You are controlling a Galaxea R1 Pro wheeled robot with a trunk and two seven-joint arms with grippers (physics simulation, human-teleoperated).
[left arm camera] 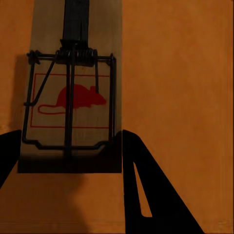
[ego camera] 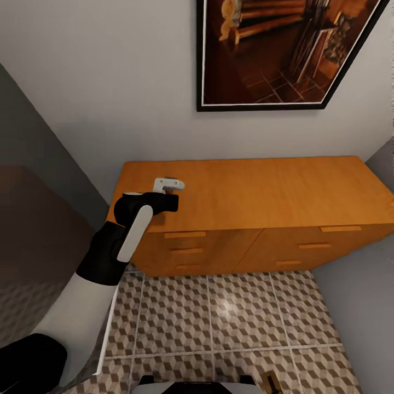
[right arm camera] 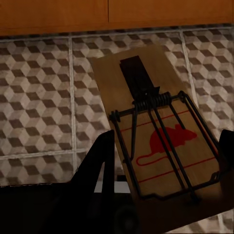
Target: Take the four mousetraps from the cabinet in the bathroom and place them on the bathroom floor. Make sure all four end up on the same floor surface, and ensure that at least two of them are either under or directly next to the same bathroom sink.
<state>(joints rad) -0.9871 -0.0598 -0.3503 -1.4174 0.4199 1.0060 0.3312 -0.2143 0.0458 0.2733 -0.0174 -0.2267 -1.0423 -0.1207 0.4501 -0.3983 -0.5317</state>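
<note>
The cabinet [ego camera: 262, 191] is a low orange-brown chest standing against the wall. My left gripper [ego camera: 171, 186] reaches over the left end of its top. One mousetrap [left arm camera: 73, 97], a wooden board with a red mouse print and a dark wire spring, lies between the dark fingers [left arm camera: 146, 195], which press on its two long edges. My right gripper [right arm camera: 168, 141] holds a second mousetrap [right arm camera: 156, 136] tilted above the bathroom floor [right arm camera: 39, 97]. A corner of that trap [ego camera: 270, 381] peeks in at the bottom edge of the head view. The sink is out of view.
Cube-patterned tiles [ego camera: 230, 312] run from the cabinet's drawer fronts [ego camera: 186, 250] back to my base. A grey wall closes in on the right and a dark wall on the left. A framed picture [ego camera: 273, 49] hangs above the cabinet.
</note>
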